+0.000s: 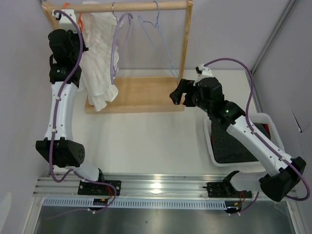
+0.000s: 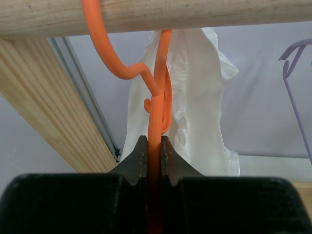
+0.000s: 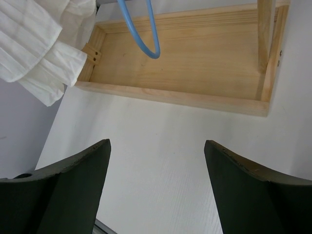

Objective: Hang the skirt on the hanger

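Note:
The white skirt [image 1: 100,58] hangs draped from the orange hanger [image 1: 79,22] at the left end of the rack's wooden rail [image 1: 146,6]. In the left wrist view the hanger's hook [image 2: 105,53] sits over the rail [image 2: 204,14], with the skirt [image 2: 200,97] behind it. My left gripper [image 2: 154,139] is shut on the hanger's orange stem [image 2: 156,117]; in the top view it [image 1: 78,28] is high up beside the skirt. My right gripper [image 1: 175,93] is open and empty, held well up near the right end of the rack base, over the bare table [image 3: 157,142].
A purple hanger [image 1: 117,44] and a light blue wire hanger [image 1: 158,34] hang on the same rail, right of the skirt. The rack's wooden base [image 3: 180,63] lies ahead of my right gripper. A white basket [image 1: 270,122] holding dark cloth [image 1: 234,144] stands at the right.

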`<action>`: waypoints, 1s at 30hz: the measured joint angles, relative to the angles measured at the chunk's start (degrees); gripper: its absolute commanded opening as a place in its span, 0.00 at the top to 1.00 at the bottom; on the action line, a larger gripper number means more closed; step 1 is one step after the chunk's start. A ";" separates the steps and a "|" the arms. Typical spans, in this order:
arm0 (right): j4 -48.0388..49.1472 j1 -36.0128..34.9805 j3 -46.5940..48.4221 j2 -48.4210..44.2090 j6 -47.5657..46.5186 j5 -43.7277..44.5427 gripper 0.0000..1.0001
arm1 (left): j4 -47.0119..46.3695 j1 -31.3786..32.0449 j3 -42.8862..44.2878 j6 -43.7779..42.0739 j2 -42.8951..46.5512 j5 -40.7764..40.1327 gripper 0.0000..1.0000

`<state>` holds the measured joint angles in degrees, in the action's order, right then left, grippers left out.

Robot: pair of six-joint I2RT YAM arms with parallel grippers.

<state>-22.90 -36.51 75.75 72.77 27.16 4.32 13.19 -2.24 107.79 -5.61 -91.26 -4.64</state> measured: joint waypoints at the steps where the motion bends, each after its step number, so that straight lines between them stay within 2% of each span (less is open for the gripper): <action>1: -0.02 0.00 0.00 -0.07 0.07 0.13 0.16 | -0.09 0.00 -0.15 0.17 0.11 -0.11 0.85; 7: -0.74 0.00 0.00 -0.68 0.17 0.83 0.16 | 1.60 -0.35 -0.17 2.62 1.07 -0.79 0.67; 8: -0.90 0.00 0.00 -0.79 0.17 0.87 0.16 | 1.99 -0.46 -0.07 3.06 1.22 -0.76 0.60; 11: -1.38 0.00 0.00 -1.07 0.17 1.01 0.16 | 3.54 -0.63 0.59 4.15 1.84 -0.57 0.54; 21: -2.43 0.00 0.00 -2.08 0.17 1.75 0.15 | 6.84 -0.68 0.79 7.26 6.34 2.29 0.43; 30: -3.63 0.00 0.00 -2.19 0.15 2.54 0.15 | 13.68 -0.70 4.61 9.11 10.05 5.20 0.41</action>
<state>-26.52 -36.51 75.75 70.59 27.31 6.85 26.87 -2.94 112.40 3.51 -81.21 0.56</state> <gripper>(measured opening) 0.851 0.587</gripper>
